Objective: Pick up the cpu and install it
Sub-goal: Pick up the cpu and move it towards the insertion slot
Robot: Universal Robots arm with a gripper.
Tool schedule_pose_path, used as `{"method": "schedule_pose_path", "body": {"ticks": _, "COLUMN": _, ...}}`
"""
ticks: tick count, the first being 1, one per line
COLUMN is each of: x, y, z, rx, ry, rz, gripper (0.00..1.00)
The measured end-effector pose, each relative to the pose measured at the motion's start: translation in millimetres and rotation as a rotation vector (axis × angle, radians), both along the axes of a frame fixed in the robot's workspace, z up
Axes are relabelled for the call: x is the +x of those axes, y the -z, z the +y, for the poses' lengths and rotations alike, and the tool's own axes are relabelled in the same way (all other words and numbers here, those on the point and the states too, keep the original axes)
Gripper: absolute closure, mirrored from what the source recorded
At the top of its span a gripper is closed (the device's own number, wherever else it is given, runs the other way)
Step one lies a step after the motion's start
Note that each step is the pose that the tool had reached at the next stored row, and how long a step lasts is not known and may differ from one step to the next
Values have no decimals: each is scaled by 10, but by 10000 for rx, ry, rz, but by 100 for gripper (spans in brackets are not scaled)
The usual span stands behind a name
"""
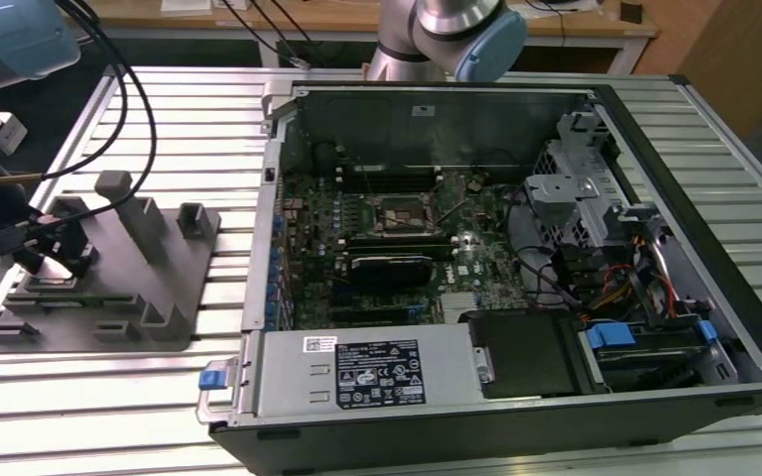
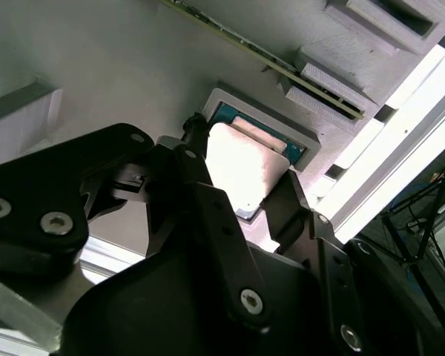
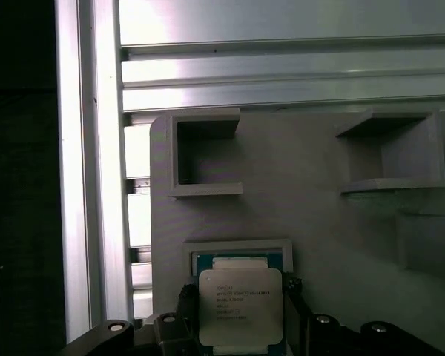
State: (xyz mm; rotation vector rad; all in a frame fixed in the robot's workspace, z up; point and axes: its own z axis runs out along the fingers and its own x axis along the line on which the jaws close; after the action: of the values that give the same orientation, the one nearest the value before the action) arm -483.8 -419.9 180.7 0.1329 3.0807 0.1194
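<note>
**Claw pinched on cpu at the fixture pocket**

- Black two-finger gripper sits over the grey plastic fixture block at the exterior view's left, on the ribbed aluminium table.
- Claw is narrow. In both wrist views its black fingers flank the small flat square cpu with the silvery-white metal top plate. One pad is on each of two opposite edges, and they look to be touching.
- In the first wrist view the cpu sits between the fingertips of the gripper. It is directly over the fixture's shallow square pocket with a raised grey rim, and a blue-green strip shows inside the rim along the chip's far edge.
- I can't tell whether the chip is seated in the pocket or raised just off it. In the second wrist view it looks slightly proud of the pocket rim.
- The chip's top plate faces the cameras and looks flat, not tilted.
- An open black computer case lies on the table at the exterior view's right, with a green motherboard inside.
- The silvery metal square socket frame sits near the board's middle, well apart from the gripper and the fixture.
- Other fixture slots and posts stand near the pocket.
</note>
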Motion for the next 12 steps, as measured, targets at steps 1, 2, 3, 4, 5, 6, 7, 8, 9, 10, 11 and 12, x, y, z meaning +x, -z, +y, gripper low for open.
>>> {"method": "schedule_pose_path", "body": {"ticks": 1, "x": 0, "y": -1, "z": 0, "rx": 0, "ry": 0, "rz": -1, "gripper": 45}}
{"method": "schedule_pose_path", "body": {"ticks": 2, "x": 0, "y": -3, "z": 0, "rx": 1, "ry": 0, "rz": -2, "gripper": 45}}
{"method": "schedule_pose_path", "body": {"ticks": 3, "x": 1, "y": -6, "z": 0, "rx": 1, "ry": 0, "rz": -3, "gripper": 45}}
{"method": "schedule_pose_path", "body": {"ticks": 4, "x": 1, "y": -10, "z": 0, "rx": 0, "ry": 0, "rz": -1, "gripper": 45}}
{"method": "schedule_pose_path", "body": {"ticks": 5, "x": 0, "y": -11, "z": 0, "rx": 0, "ry": 0, "rz": -1, "gripper": 45}}
{"method": "schedule_pose_path", "body": {"ticks": 6, "x": 0, "y": -12, "z": 0, "rx": 0, "ry": 0, "rz": -1, "gripper": 45}}
{"method": "schedule_pose_path", "body": {"ticks": 7, "x": 0, "y": -13, "z": 0, "rx": 0, "ry": 0, "rz": 0, "gripper": 45}}
{"method": "schedule_pose_path", "body": {"ticks": 8, "x": 0, "y": -13, "z": 0, "rx": 0, "ry": 0, "rz": 0, "gripper": 45}}
{"method": "schedule_pose_path", "body": {"ticks": 9, "x": 0, "y": -13, "z": 0, "rx": 0, "ry": 0, "rz": 0, "gripper": 45}}
{"method": "schedule_pose_path", "body": {"ticks": 10, "x": 0, "y": -13, "z": 0, "rx": 0, "ry": 0, "rz": -1, "gripper": 45}}
{"method": "schedule_pose_path", "body": {"ticks": 11, "x": 0, "y": -14, "z": 0, "rx": 0, "ry": 0, "rz": 0, "gripper": 45}}
{"method": "schedule_pose_path", "body": {"ticks": 12, "x": 0, "y": -14, "z": 0, "rx": 0, "ry": 0, "rz": 0, "gripper": 45}}
